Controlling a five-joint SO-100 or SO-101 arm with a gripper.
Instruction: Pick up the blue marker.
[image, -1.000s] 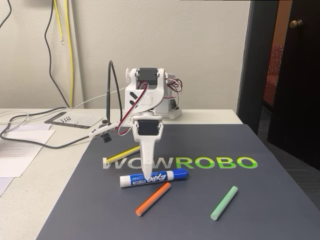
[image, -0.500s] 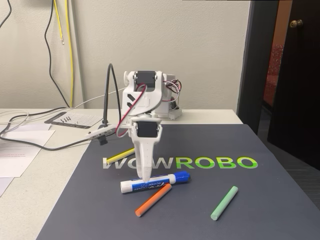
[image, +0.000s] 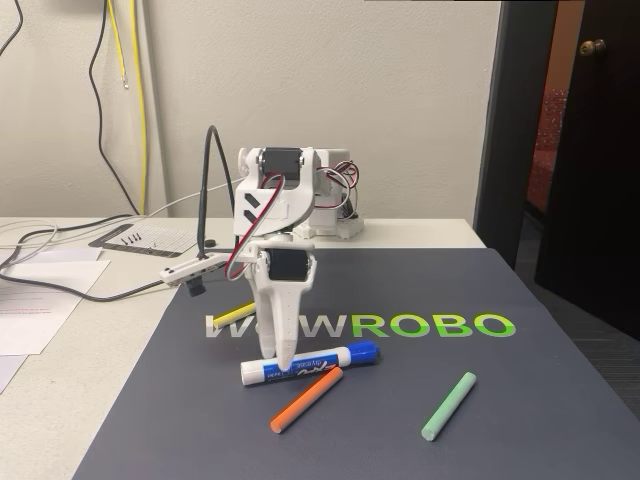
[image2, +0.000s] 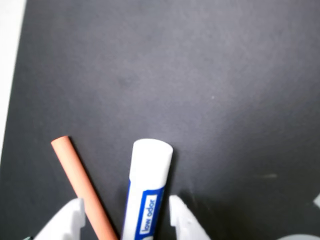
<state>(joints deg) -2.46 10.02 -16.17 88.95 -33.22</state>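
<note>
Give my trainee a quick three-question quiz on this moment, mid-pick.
1. True or false: in the wrist view, the thin orange stick lies between the hand's fingertips beside the thick white-barrelled blue marker.
2. In the fixed view, which stick lies farthest right on the dark mat? A orange, B pale green stick, C yellow stick.
3. Fill in: the blue marker's cap is coloured ____.

Key: 1 true; 2 B; 3 blue.

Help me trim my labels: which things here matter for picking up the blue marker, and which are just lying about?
Job:
blue marker
gripper, fingers astride the marker and the orange stick

Lying about:
orange stick
green stick
yellow stick
papers
</note>
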